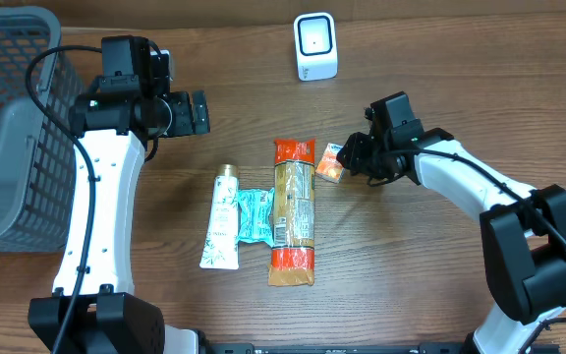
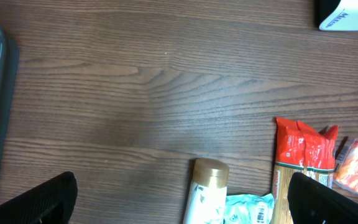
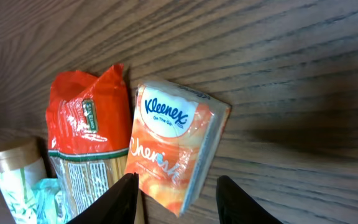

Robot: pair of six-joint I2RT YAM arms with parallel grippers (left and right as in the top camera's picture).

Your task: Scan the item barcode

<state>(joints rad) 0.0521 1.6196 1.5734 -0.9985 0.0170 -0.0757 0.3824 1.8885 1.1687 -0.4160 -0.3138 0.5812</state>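
Right fingers (image 3: 122, 199) astride tissue pack (image 3: 173, 149), pack lying just beside pasta bag (image 3: 86, 124)

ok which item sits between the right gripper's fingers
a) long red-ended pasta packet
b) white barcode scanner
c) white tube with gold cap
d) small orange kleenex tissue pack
d: in the right wrist view the right gripper has one finger on each side of the near end of the small orange plastic Kleenex tissue pack.
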